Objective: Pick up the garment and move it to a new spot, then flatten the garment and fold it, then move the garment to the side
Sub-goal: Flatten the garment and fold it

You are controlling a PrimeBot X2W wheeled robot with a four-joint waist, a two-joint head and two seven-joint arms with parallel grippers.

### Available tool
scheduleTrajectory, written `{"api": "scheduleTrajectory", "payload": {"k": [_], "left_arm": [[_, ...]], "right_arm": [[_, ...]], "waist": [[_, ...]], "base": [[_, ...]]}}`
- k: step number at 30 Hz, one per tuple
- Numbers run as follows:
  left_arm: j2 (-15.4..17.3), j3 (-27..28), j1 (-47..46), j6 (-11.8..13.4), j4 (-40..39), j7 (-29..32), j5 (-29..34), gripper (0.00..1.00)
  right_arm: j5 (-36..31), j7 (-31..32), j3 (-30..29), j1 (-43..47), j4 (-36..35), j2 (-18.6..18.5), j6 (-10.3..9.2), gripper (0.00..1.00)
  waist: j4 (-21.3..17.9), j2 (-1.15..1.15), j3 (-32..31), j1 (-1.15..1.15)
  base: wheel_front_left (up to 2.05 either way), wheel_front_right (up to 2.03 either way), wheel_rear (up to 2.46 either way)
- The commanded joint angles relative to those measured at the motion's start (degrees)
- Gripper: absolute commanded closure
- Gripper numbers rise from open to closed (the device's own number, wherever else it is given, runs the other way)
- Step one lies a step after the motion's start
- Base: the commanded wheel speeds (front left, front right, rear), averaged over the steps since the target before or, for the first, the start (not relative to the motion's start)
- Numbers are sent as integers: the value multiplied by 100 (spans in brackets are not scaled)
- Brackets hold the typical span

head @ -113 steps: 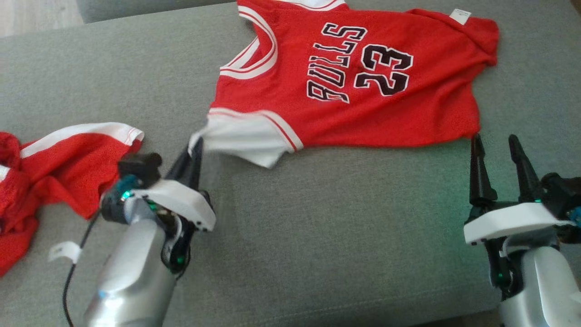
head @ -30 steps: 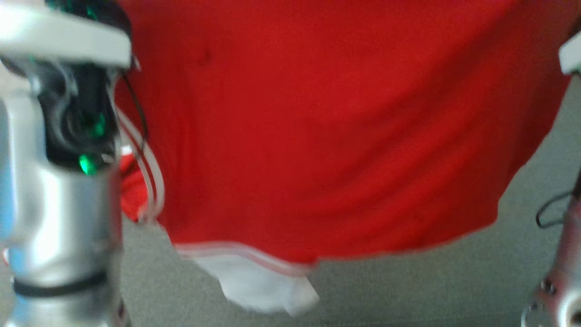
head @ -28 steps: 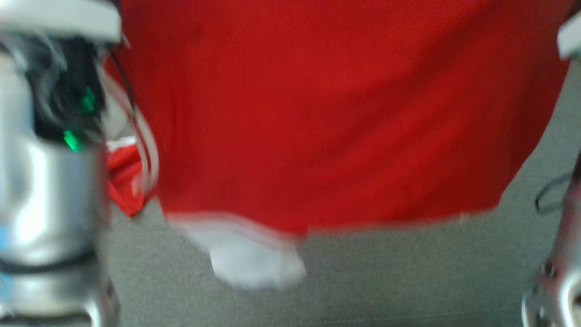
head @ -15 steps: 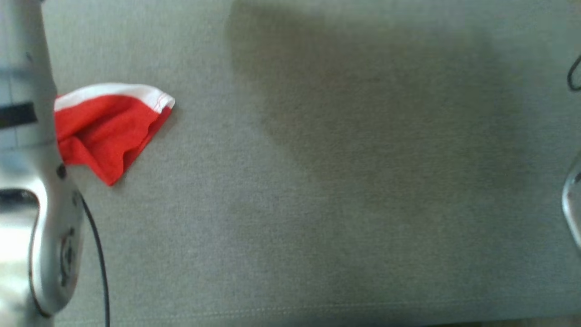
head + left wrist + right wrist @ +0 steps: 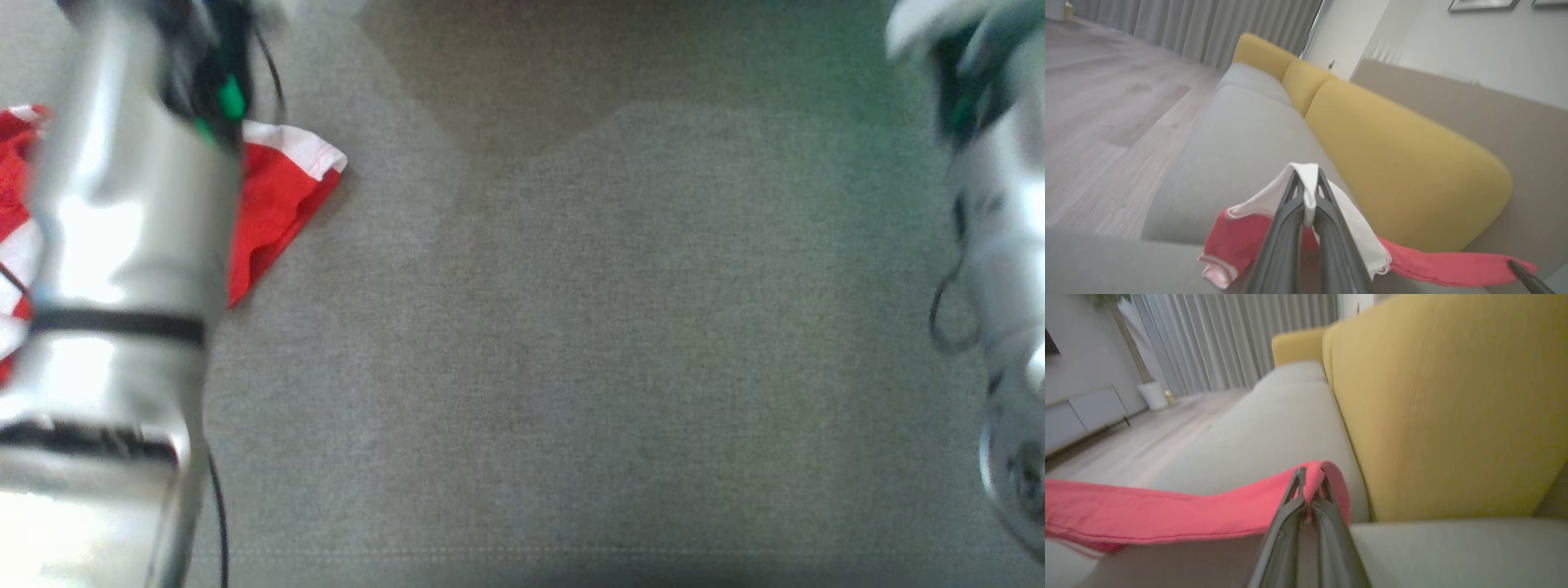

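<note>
We list: grey sofa seat (image 5: 1241, 134); yellow back cushions (image 5: 1396, 163) at three o'clock of it; grey curtains (image 5: 1208, 28) at eleven o'clock; pale wood floor (image 5: 1094, 106) at nine o'clock.

No text, number, brand or sign could be read. What was visible of the garment (image 5: 1167, 516) was plain red cloth and white trim, without legible print.
</note>
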Motion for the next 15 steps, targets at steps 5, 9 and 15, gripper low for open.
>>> {"api": "scheduleTrajectory", "payload": {"k": [5,9,15], "left_arm": [[732,-881,1248,-38,-353,611,-291,100],[1151,-1182,2073,-39,-656,895,-833,100],[1655,-1576,2834,-40,-1115,1278,-1220,100]], "right_arm": [[362,350,691,668,365,-189,20,100],[638,775,1261,1192,469,-333,20,100],[1012,1322,2024,1664,284,-647,20,100]], "waist": [[18,0,-454,-1],[3,0,-744,-1],[-33,0,-1040,-1]], "base": [[0,0,0],[0,0,0],[0,0,0]]}}
